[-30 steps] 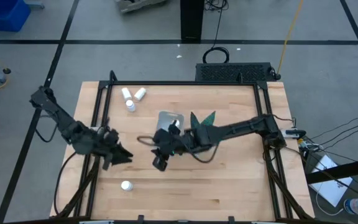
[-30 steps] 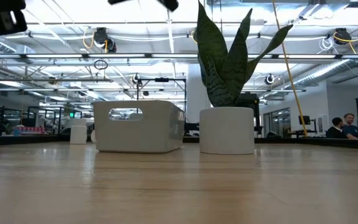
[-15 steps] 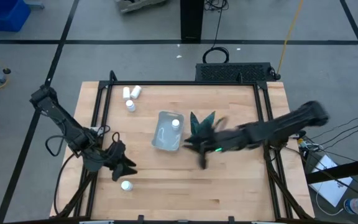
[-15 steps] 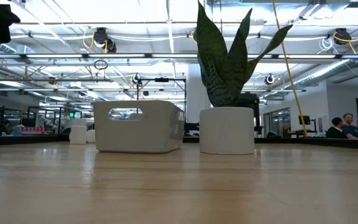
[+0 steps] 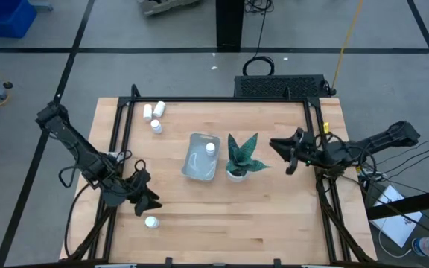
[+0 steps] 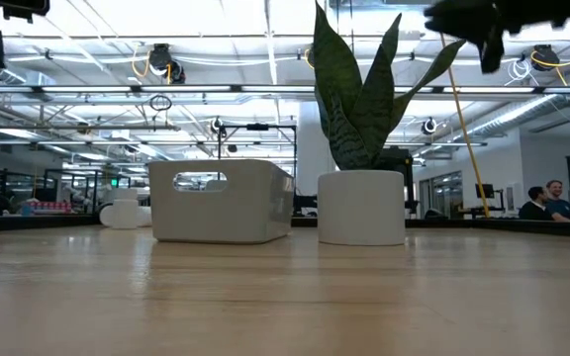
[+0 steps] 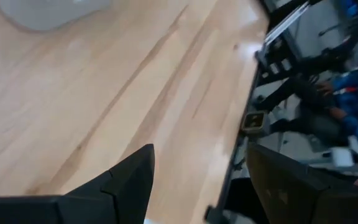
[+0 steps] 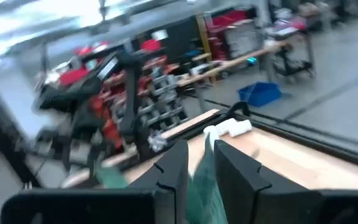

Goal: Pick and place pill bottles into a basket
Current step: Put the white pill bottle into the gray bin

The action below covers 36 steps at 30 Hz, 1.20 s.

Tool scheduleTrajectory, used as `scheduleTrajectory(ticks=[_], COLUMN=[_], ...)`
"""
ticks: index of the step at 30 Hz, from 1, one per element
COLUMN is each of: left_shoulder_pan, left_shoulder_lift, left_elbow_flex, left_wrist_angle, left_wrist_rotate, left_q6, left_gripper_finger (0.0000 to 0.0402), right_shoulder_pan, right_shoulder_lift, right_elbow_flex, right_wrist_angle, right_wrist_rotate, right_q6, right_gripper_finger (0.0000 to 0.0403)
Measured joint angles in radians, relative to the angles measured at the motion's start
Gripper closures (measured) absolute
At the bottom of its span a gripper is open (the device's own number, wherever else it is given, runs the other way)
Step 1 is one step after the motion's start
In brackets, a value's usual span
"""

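Withdrawn to the table's right edge, the right gripper [image 5: 287, 154] is nearly closed and empty, while the left gripper [image 5: 144, 201], open, is poised just beside a lone pill bottle [image 5: 151, 222].

I see a wooden desk [image 5: 259, 208] with a potted plant [image 5: 240, 158] near its middle. Black box [image 5: 281, 85] sits behind its far edge; two people [image 6: 544, 202] in the room beyond.

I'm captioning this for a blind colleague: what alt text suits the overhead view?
One bottle lies in the basket mid-table, beside a plant. Three bottles sit at the far left corner and one near the left gripper. The right gripper hangs near the right edge.
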Motion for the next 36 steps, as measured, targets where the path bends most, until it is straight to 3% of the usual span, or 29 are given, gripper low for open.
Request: scheduleTrajectory(ticks=[3,6,12,17,24,36], left_shoulder_pan=[0.000,0.000,0.000,-0.007,-0.041,-0.087], left_shoulder_lift=[0.012,0.039,0.158,0.267,0.393,0.524], left_elbow_flex=[0.000,0.022,0.203,0.336,0.356,0.356], left_wrist_angle=[-0.050,-0.076,-0.245,-0.423,-0.412,-0.397], left_wrist_rotate=[0.034,0.074,0.099,0.103,0.209,0.215], left_q6=[-0.010,-0.013,0.005,-0.007,-0.088,-0.283], left_gripper_finger=[0.0144,0.0144,0.0144,0.0144,0.0144,0.0144], right_shoulder_pan=[0.000,0.000,0.000,0.000,0.000,0.000], right_shoulder_lift=[-0.071,-0.119,-0.168,-0.163,-0.163,-0.163], right_elbow_flex=[-0.120,-0.234,-0.403,-0.401,-0.402,-0.404], right_wrist_angle=[0.069,0.160,0.326,0.290,0.291,0.272], right_wrist_rotate=[-0.069,-0.062,-0.040,-0.041,-0.038,-0.038], right_q6=[-0.102,-0.113,-0.117,-0.162,-0.220,-0.215], right_gripper_finger=[0.0332,0.0332,0.0332,0.0332,0.0332,0.0332])
